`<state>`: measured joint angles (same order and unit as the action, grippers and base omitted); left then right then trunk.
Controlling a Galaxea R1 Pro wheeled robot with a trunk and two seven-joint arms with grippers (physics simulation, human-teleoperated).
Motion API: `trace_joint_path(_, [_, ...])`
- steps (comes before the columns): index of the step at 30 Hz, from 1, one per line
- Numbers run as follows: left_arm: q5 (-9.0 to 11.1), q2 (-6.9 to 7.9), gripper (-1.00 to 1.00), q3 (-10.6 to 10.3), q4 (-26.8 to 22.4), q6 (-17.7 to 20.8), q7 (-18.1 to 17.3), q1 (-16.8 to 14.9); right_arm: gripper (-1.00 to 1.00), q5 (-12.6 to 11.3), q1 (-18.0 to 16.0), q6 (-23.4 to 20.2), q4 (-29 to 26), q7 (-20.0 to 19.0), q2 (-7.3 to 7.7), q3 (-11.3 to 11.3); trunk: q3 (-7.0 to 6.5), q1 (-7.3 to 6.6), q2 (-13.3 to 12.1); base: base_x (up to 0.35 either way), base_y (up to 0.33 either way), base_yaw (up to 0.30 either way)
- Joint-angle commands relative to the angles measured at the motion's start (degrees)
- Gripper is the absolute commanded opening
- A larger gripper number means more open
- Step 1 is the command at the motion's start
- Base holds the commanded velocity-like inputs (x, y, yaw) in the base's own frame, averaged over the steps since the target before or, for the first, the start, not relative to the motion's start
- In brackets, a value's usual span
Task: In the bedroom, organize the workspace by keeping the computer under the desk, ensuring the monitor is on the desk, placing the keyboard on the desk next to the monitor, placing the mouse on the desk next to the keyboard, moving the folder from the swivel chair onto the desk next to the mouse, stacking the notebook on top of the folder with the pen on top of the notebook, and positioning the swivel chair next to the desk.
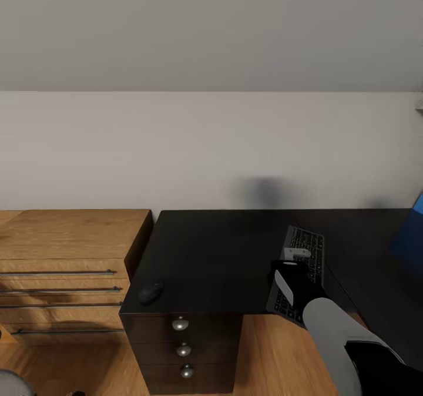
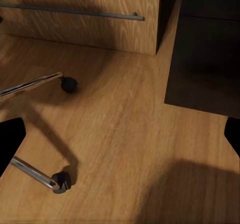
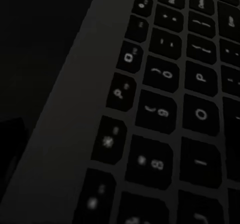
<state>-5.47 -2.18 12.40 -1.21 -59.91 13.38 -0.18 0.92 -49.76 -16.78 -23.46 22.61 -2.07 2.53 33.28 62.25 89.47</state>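
— Black keyboard [image 1: 298, 274] is at the desk [image 1: 223, 255], right under the right fingers [image 1: 292, 259]; gripping or not, I cannot tell.
— And the left fingers [image 2: 233, 131]?
— Apart, above chair casters [image 2: 61, 181]. The mouse [image 1: 151, 292] sits well away from the right fingers, near the desk's edge.

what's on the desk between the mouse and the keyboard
Nothing: in the head view, only bare glossy black desk top stretches between the small rounded black mouse near the front left corner and the slim black keyboard under the right end effector.
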Motion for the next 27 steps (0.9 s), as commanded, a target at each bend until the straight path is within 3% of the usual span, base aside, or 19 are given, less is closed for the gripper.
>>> trace_joint_path(1, [-0.6,-0.01,1.0,0.3,0.0,-0.1,0.4,0.0,1.0,-0.6,0.0,-0.2,1.2,0.1,-0.05,0.6,0.07,-0.01,0.0,-0.033,0.0,0.0])
trace_joint_path(27, [-0.6,-0.01,1.0,0.3,0.0,-0.1,0.5,0.0,1.0,-0.6,0.0,0.0,1.1,0.1,-0.04,0.6,-0.11,-0.23,-0.4,-0.043,0.0,0.0])
